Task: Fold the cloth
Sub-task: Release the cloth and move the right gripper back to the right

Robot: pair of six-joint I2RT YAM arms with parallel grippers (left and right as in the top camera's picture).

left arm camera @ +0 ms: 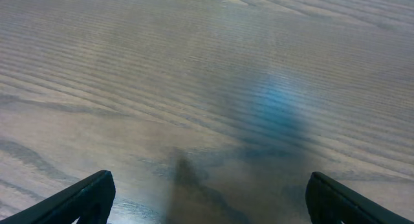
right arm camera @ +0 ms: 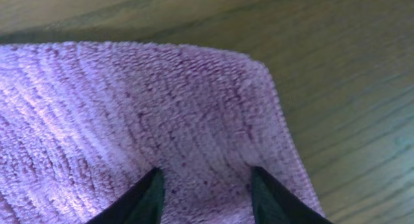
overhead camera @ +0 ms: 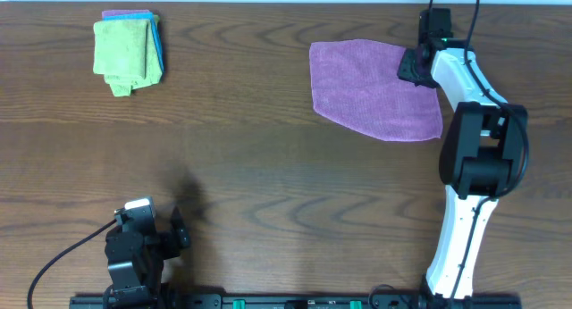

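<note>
A purple cloth (overhead camera: 371, 90) lies flat on the wooden table at the back right. My right gripper (overhead camera: 414, 66) is down over its far right corner. In the right wrist view the cloth (right arm camera: 129, 114) fills most of the frame, and the gripper (right arm camera: 206, 185) has its fingers partly apart with flat cloth between them, near the rounded corner. I see no pinched fold. My left gripper (overhead camera: 179, 229) is at the front left, far from the cloth. In the left wrist view it (left arm camera: 207, 201) is wide open and empty over bare wood.
A stack of folded cloths (overhead camera: 128, 50), green on top with blue and purple beneath, sits at the back left. The right arm (overhead camera: 469, 166) reaches along the table's right side. The table's front edge runs by the arm bases.
</note>
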